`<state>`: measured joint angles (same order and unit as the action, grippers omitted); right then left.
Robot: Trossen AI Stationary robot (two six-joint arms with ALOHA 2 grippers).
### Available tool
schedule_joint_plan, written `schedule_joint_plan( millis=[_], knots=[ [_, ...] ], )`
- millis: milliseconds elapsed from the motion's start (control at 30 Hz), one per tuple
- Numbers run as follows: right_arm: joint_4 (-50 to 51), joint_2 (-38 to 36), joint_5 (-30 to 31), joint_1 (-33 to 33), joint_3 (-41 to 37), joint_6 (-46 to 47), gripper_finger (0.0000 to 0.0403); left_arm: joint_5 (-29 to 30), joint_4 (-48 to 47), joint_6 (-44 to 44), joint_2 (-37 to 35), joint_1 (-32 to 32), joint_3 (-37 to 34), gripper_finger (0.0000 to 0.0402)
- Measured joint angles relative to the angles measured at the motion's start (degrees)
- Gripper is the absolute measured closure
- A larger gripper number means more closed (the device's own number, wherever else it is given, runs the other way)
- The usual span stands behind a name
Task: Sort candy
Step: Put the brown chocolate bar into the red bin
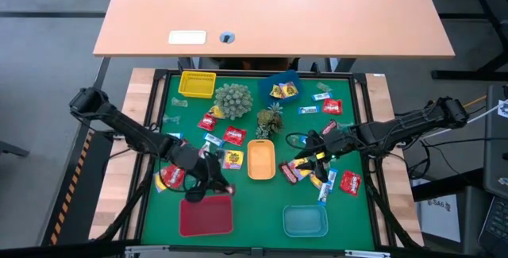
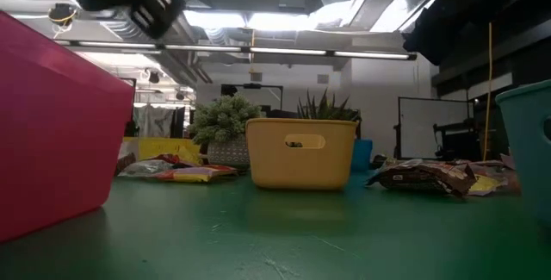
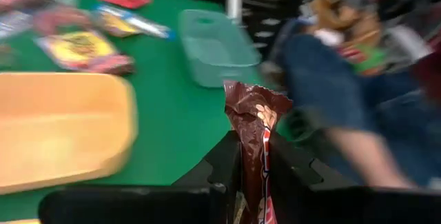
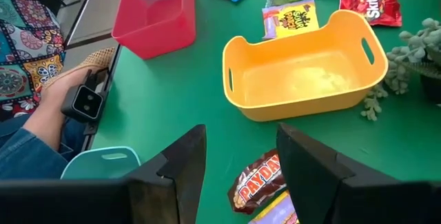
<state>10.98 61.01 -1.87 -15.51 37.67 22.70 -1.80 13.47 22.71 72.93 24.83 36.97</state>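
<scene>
The left end effector (image 3: 251, 182) is closed on a brown candy wrapper (image 3: 253, 124) that stands upright between its fingers, long axis vertical, just beyond the red tray (image 1: 205, 214). The right end effector (image 4: 238, 165) is open above a brown Payday bar (image 4: 258, 179) lying flat beside the orange tray (image 1: 261, 159). More candy (image 1: 332, 106) lies scattered over the green counter (image 1: 254, 210) around that tray. Only the right wrist view shows a person's sandalled foot (image 4: 65, 89) beyond the counter edge. The low view shows a ceiling-lit workshop behind.
</scene>
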Motion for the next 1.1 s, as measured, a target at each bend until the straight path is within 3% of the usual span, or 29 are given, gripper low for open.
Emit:
schedule_joint_plan(
  millis=[167, 367, 567, 867, 1000, 1100],
  knots=[
    [-0.05, 0.00, -0.02, 0.02, 0.00, 0.00, 0.0226, -1.25, -0.71, 10.49, -0.01, 5.86, 0.40, 0.0349],
    [-0.15, 0.00, -0.03, 0.02, 0.00, 0.41, 0.0226, 3.36, -1.54, 21.35, -0.01, 11.63, 0.40, 0.0349],
    [-0.18, 0.00, -0.06, 0.04, 0.00, 1.68, 0.0226, 5.51, -4.15, 34.06, -0.01, 13.60, 0.40, 0.0344],
    [0.00, -0.55, 0.82, 0.15, 0.77, 1.71, 0.0226, 5.63, -7.78, 42.20, 0.02, 14.24, 0.38, 0.0290],
    [8.07, -1.43, 4.85, 0.15, 4.84, 1.35, 0.0226, 7.44, -8.54, 42.17, 0.02, 13.96, 0.38, 0.0268],
    [21.15, -2.06, 10.88, 0.15, 9.71, 1.07, 0.0226, 10.28, -8.44, 40.62, 0.02, 13.91, 0.38, 0.0260]
  ],
)
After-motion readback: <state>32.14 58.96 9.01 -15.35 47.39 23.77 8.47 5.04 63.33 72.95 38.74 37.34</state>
